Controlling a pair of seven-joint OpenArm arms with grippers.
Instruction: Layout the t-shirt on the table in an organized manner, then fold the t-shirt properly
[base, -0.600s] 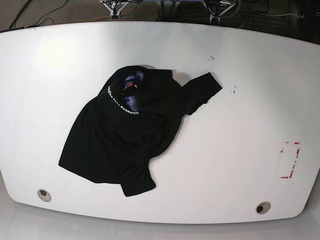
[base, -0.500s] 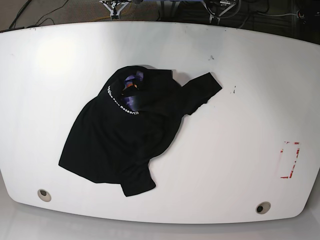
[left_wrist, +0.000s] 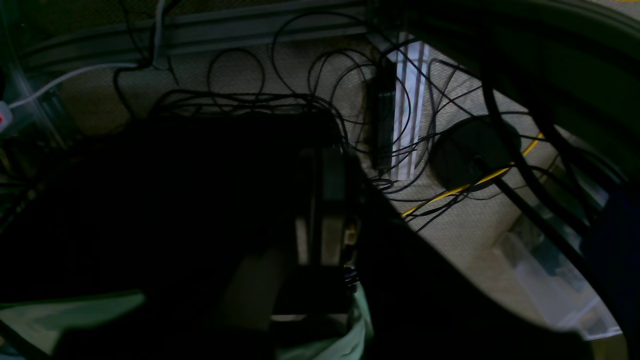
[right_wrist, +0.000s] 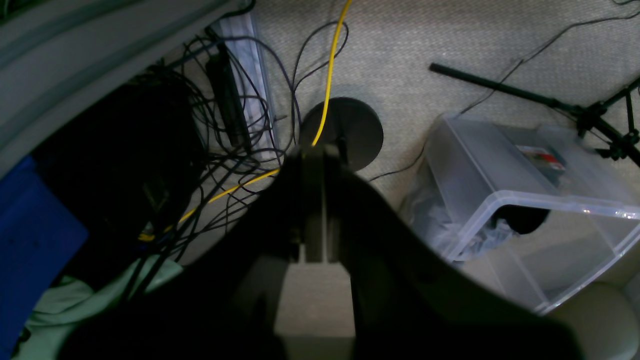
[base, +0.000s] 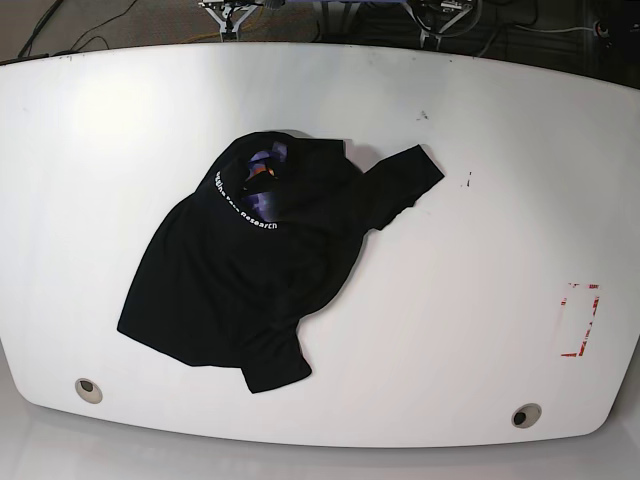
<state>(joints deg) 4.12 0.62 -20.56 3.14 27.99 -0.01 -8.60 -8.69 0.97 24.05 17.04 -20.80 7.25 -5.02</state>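
The black t-shirt (base: 250, 270) lies crumpled left of the middle of the white table (base: 470, 300). Its printed side with white lettering (base: 245, 212) faces up, and a purple patch with a small orange print (base: 262, 165) shows above the lettering. One sleeve (base: 405, 180) sticks out toward the upper right. Neither arm reaches over the table in the base view. My left gripper (left_wrist: 322, 210) is shut and hangs over a dark floor with cables. My right gripper (right_wrist: 314, 200) is shut too, above carpet. Neither holds anything.
A red rectangular outline (base: 580, 320) marks the table's right side. Two round metal inserts (base: 88, 389) (base: 526, 415) sit near the front edge. Below the wrists lie tangled cables (right_wrist: 235, 150), a yellow cord (right_wrist: 330, 65) and a clear plastic bin (right_wrist: 520, 200).
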